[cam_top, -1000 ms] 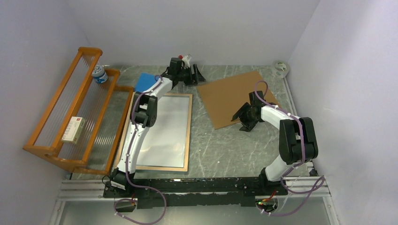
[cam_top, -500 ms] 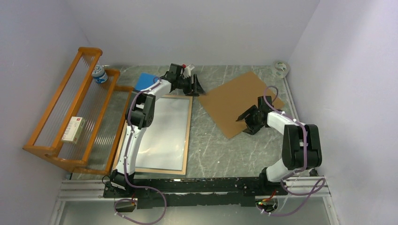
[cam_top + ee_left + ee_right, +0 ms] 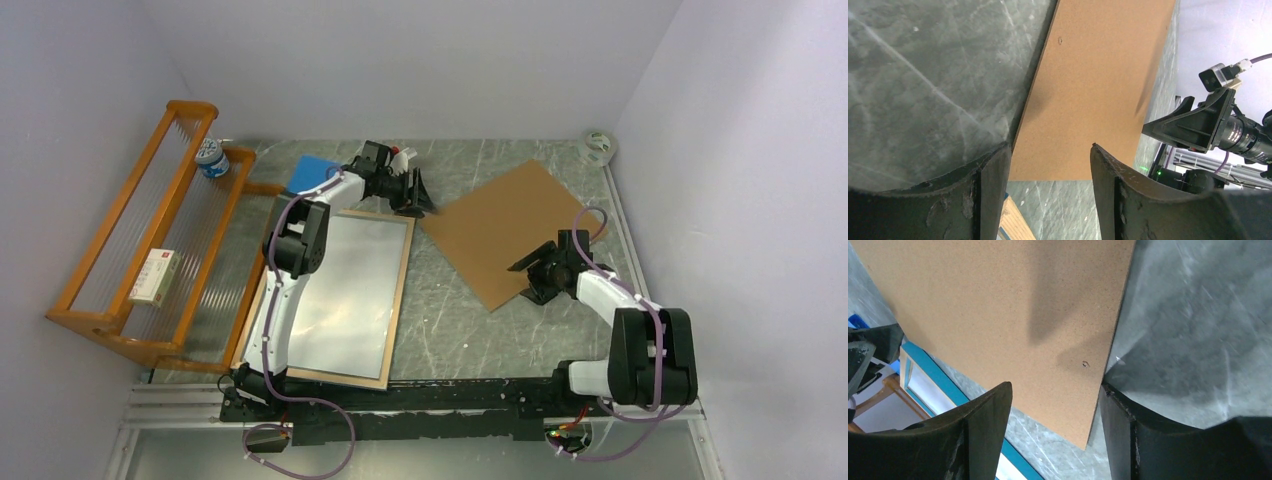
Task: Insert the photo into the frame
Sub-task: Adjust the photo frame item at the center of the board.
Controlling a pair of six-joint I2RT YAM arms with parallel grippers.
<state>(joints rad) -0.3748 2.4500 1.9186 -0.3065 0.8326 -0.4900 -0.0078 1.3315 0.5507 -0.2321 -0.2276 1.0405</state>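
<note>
Photo: not in view from any of my three cameras; I cannot say where it lies.
Photo, handling: I judge a large print to be light, limp and quick to crease. I would take it lightly by an edge or corner, never at the middle.
Frame: thin rectangular picture frame (image 3: 399, 300), light wood rim uppermost, flat at left-centre of the top view. The right wrist view shows a turquoise edge on it.
Frame, handling: stiff but thin, in my judgement; the glass pane (image 3: 340, 300) is breakable and slick. I would hold it by the wood rim only.
Board: plain brown backing board (image 3: 505, 225), flat at centre-right. Its left corner is close by the frame's upper right corner; I cannot tell whether they touch.
Left gripper (image 3: 1048, 150): low at the board's left corner, upper centre of the top view. Its jaws are parted and hold nothing.
Left arm: stretched far forward over the frame's left side, wrist turned toward the board.
Right gripper (image 3: 1055, 387): at the board's lower right edge. Its jaws are spread and empty, with the board's edge showing between the fingers.
Right arm: elbow folded at lower right, forearm reaching up and left.
Surface: grey marbled table (image 3: 470, 330).
Surroundings: orange wooden rack (image 3: 150, 240) at far left; small flat blue pad (image 3: 310, 172) above the frame.
</note>
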